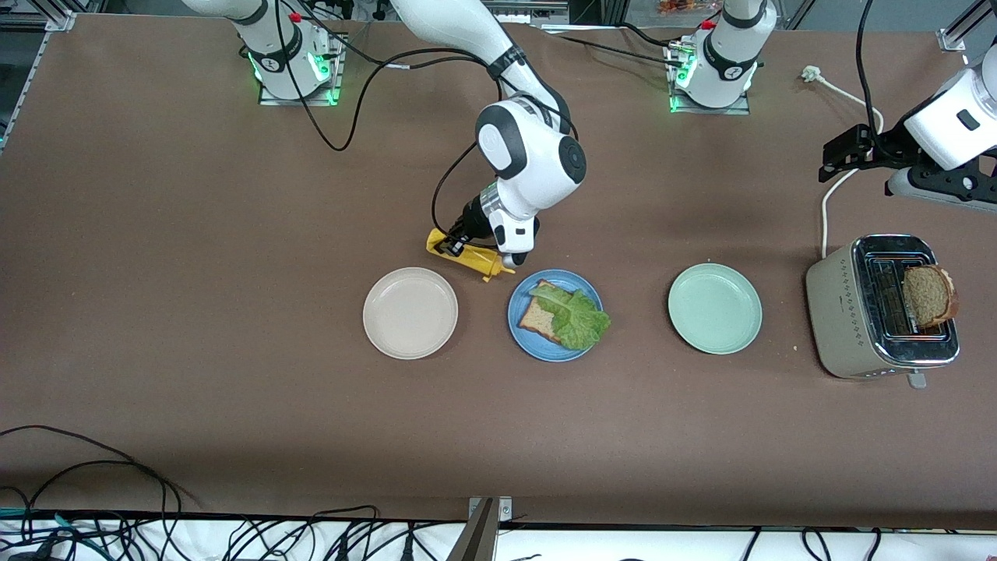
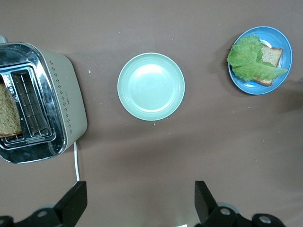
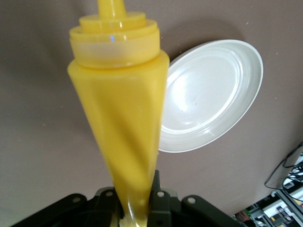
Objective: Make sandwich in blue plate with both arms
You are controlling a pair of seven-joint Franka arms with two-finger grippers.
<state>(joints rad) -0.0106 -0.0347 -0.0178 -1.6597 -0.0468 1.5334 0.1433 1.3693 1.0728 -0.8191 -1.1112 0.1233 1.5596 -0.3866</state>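
Observation:
The blue plate (image 1: 520, 335) holds one slice of brown bread (image 1: 539, 318) with a ruffled green lettuce leaf (image 1: 576, 318) lying on it. My right gripper (image 1: 453, 245) is shut on the base of a yellow squeeze bottle (image 1: 475, 261), which lies tilted low over the table with its nozzle close to the blue plate's rim. In the right wrist view the bottle (image 3: 123, 118) fills the space between the fingers of the right gripper (image 3: 133, 196). My left gripper (image 1: 849, 152) hangs open and empty over bare table beside the toaster (image 1: 837, 304). A second bread slice (image 1: 928, 294) stands in the toaster.
A beige-white plate (image 1: 410, 312) sits beside the blue plate toward the right arm's end, and a mint-green plate (image 1: 715, 308) sits toward the left arm's end. The toaster's white cord (image 1: 826, 202) runs toward the arms' bases. Cables lie along the table's front edge.

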